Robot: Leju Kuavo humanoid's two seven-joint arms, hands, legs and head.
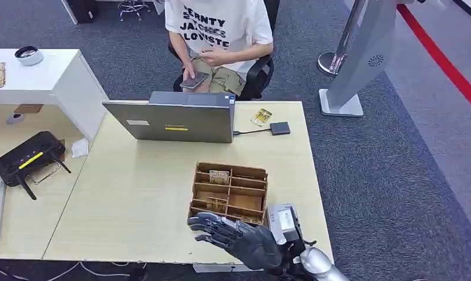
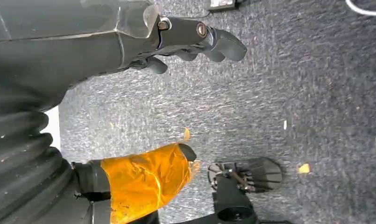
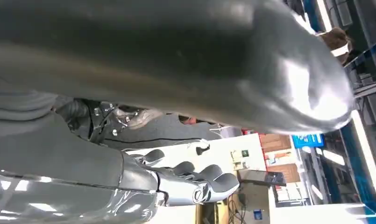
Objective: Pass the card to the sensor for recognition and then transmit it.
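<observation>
Surface: pale wood-grain desk (image 1: 133, 199), rectangular, standing on grey carpet (image 1: 396, 175). A red stripe (image 1: 443, 61) runs diagonally across the floor at far right.

On the desk: a grey laptop (image 1: 174, 117), lid up with its back toward the camera, at the far edge. A cable leads from it to a small dark sensor box (image 1: 279, 128); a yellowish card (image 1: 260, 117) lies just beside that box. Near the front edge sits a brown wooden organizer (image 1: 228, 193) with several compartments; cards (image 1: 219, 177) stand in the far left compartment, and more show in a middle one.

To the left, an adjoining wooden surface level with the desk carries a black router (image 1: 29, 159) with antennas. A white cabinet (image 1: 51, 79) behind it bears a small round dish (image 1: 28, 55).

Person (image 1: 221, 35) in a white printed shirt, seated in a dark chair beyond the desk, holding a phone (image 1: 194, 81). A grey stand (image 1: 361, 52) on a white base is at the right rear.

Right hand (image 1: 233, 233): over the desk's front edge, just before the organizer, fingers extended and apart, holding nothing.

Left hand (image 2: 186, 42): hanging above carpet in the left wrist view, fingers loosely curled, nothing in them; thumb wrapped in orange tape (image 2: 144, 179).
</observation>
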